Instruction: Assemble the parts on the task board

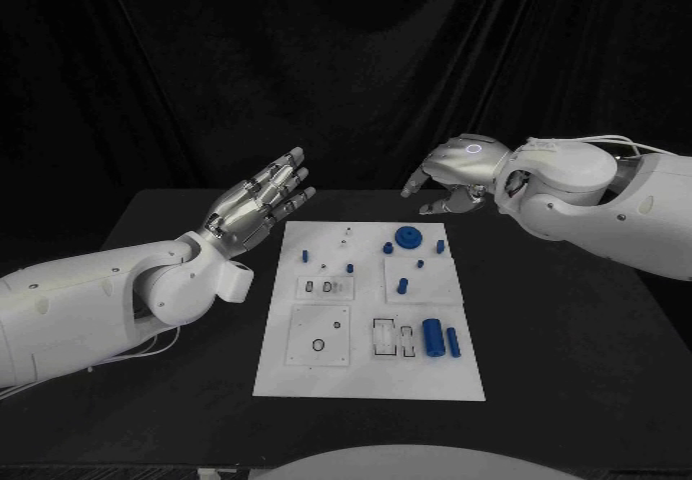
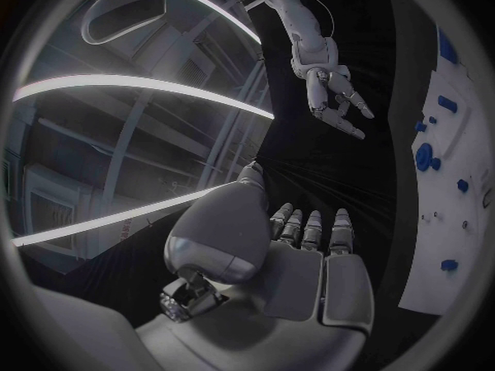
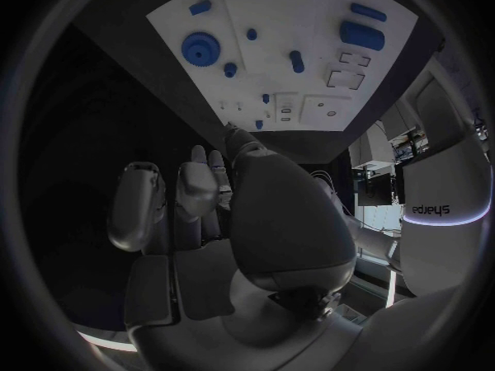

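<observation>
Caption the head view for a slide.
Both hands, left hand and right hand, hover empty beyond the task board with its blue parts untouched.

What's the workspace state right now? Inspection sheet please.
Surface: black table, white task board lying flat in its middle.
Job's things: blue gear, two blue cylinders and several small blue pieces on the board; none held.
Clutter: nothing seen.
Hands: left hand raised beyond the board's far left corner, fingers spread, holding nothing; right hand above the far right corner, fingers curled down, holding nothing.
Cables: white cable on the right arm.
Surroundings: black curtain behind the table.
</observation>
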Action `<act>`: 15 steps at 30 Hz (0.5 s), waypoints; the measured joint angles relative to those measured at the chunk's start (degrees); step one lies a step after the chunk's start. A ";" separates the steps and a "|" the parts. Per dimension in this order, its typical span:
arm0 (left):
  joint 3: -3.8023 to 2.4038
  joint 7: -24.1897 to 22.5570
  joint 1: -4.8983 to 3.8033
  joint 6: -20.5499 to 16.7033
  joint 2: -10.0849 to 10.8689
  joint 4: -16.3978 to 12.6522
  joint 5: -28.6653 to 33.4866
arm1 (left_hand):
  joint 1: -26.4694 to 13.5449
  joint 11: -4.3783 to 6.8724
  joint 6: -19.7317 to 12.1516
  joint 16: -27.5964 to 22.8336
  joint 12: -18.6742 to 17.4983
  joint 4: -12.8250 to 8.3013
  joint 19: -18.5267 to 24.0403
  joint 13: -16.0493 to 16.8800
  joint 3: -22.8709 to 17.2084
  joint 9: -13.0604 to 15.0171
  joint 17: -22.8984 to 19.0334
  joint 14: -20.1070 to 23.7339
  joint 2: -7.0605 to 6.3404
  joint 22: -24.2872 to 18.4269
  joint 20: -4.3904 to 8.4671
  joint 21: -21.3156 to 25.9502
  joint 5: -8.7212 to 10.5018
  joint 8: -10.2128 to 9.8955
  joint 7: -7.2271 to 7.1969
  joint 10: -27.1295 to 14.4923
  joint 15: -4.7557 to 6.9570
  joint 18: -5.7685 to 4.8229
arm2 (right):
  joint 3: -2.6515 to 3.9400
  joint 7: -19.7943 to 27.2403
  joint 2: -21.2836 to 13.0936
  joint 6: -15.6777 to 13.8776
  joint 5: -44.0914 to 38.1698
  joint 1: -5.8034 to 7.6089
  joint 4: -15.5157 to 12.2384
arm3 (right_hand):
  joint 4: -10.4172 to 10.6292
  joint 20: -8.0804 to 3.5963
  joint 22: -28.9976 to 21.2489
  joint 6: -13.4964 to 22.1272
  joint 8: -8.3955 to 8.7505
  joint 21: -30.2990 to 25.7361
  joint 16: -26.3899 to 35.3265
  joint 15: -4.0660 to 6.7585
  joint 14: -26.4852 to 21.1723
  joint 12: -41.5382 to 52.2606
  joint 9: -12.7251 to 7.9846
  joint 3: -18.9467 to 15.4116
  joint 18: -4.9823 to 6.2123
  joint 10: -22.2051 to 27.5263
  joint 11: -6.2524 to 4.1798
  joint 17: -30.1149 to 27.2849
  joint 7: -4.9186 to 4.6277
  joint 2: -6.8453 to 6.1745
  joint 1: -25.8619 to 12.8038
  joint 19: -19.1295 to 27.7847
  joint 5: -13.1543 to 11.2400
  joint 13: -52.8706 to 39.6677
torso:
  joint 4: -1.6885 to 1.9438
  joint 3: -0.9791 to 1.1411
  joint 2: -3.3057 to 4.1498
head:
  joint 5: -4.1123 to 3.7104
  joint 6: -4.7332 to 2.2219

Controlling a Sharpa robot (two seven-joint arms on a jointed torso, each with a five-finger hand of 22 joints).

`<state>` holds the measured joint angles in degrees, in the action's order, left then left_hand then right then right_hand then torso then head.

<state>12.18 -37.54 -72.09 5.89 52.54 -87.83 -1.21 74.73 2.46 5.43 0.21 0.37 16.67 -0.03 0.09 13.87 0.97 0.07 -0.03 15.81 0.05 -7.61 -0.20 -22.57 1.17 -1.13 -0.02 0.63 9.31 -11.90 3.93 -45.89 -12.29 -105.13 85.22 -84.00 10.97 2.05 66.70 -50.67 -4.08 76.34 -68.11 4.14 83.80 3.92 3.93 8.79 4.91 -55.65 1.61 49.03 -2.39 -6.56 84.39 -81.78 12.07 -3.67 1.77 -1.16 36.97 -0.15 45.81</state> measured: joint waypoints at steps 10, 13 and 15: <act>0.01 -0.79 -0.06 -2.11 2.54 -1.88 -2.14 | 0.75 -0.52 0.73 0.00 0.00 0.00 0.00 -0.03 0.00 0.10 0.01 0.00 0.14 0.01 0.00 0.00 -0.79 0.00 0.73 0.12 0.00 -0.01 | 0.00 -1.13 0.65 -0.16 -2.06 -0.97 1.10 | -0.47 0.00 1.02 0.20 0.00 0.44 -0.76 0.00 0.00 0.00 0.00 0.15 0.01 -1.07 0.23 0.69 -0.37 0.01 -0.01 0.00 -2.81 -0.28 | 1.46 -0.67 3.24 | -2.09 -2.08; 0.00 -0.88 -0.06 -2.49 2.91 -2.10 -2.44 | 0.98 -0.65 0.73 0.00 0.00 0.01 0.00 -0.04 -0.02 0.10 0.02 0.00 0.37 0.01 0.00 0.00 -1.06 0.00 0.73 -0.01 0.00 -0.01 | -0.01 -1.15 0.89 -0.32 -2.08 -1.51 1.48 | -0.70 0.20 1.11 0.20 0.00 0.56 -0.93 0.00 0.00 0.00 0.01 0.07 0.01 -1.32 0.33 0.69 -0.37 -0.01 -0.03 0.20 -3.55 -0.28 | 1.92 -0.81 4.07 | -2.73 -2.61; 0.00 -0.91 -0.06 -2.67 3.02 -2.19 -2.56 | 0.98 -0.72 0.93 0.00 0.00 0.00 0.00 -0.04 -0.32 0.10 0.02 0.00 0.37 0.01 0.00 0.00 -1.06 0.00 0.53 -0.08 -0.01 -0.01 | -0.01 -1.15 1.03 -0.40 -2.08 -1.85 1.67 | -0.70 0.20 1.26 0.41 0.00 0.72 -0.93 0.00 0.00 0.00 0.01 0.07 0.01 -1.85 0.40 0.69 -0.58 -0.33 -0.35 0.20 -4.20 -0.28 | 2.14 -0.82 4.48 | -3.03 -2.81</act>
<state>12.18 -38.45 -72.15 3.23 55.57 -90.02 -3.77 75.71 1.73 6.37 0.21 0.37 16.67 -0.03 0.05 13.55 1.07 0.09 -0.02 16.18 0.06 -7.61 -0.20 -23.63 1.16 -0.61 -0.11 0.62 9.31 -11.92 2.78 -44.86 -12.69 -107.21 83.38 -82.32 10.26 2.25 67.96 -50.26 -4.08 77.06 -69.04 4.14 83.80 3.92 3.93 8.86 4.92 -57.50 2.01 49.72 -2.96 -6.90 84.04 -81.58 7.87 -3.95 3.91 -1.98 41.45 -3.18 43.00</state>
